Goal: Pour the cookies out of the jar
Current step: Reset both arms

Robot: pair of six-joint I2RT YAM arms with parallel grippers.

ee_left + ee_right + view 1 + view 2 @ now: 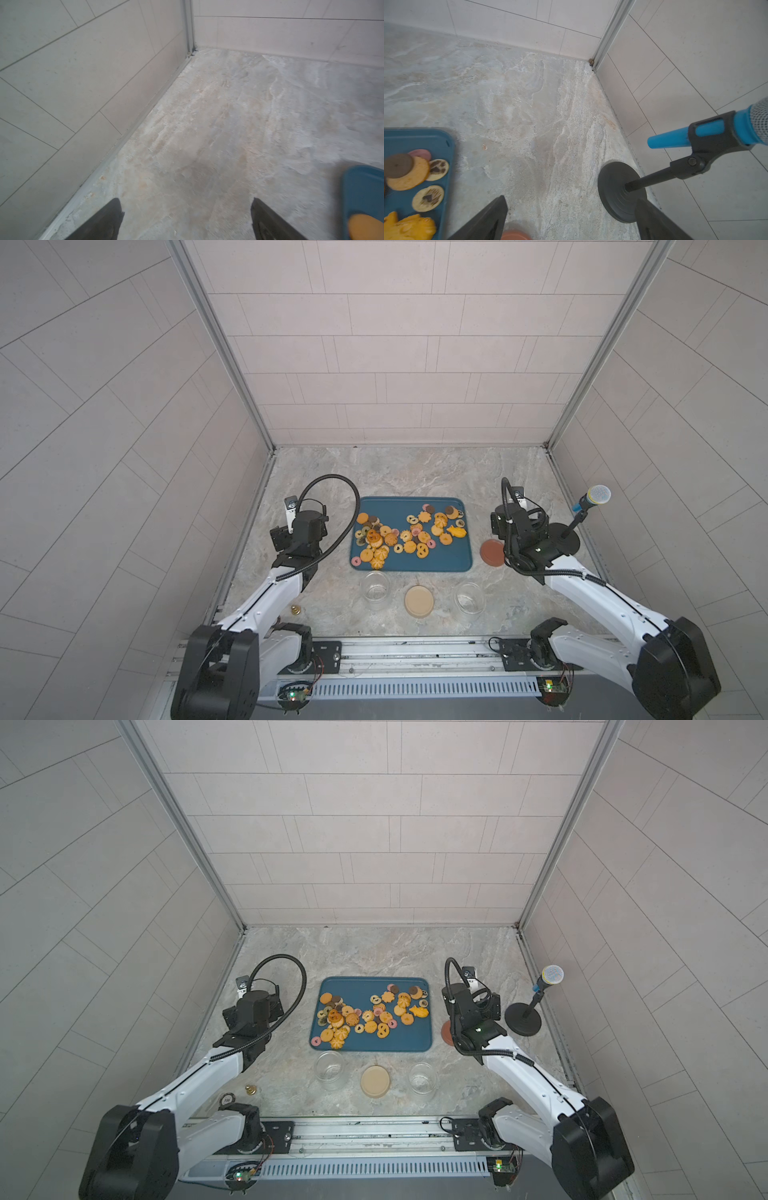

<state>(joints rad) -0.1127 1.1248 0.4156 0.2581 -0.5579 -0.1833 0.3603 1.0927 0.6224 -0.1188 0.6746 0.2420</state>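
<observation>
The cookies (390,537) (353,1017) lie spread over a blue tray (440,560) in both top views. Two clear jars stand upright in front of the tray, one at the left (376,589) and one at the right (469,596); both look empty. My left gripper (187,209) is open over bare floor left of the tray, with nothing between its fingers. My right gripper (571,205) is open over the floor right of the tray, beside a reddish-brown lid (492,552), and holds nothing.
A tan lid (419,600) lies between the two jars. A microphone (594,495) on a black round base (616,187) stands close to my right gripper, by the right wall. A small brass piece (296,610) sits near the left arm's base. Tiled walls close in three sides.
</observation>
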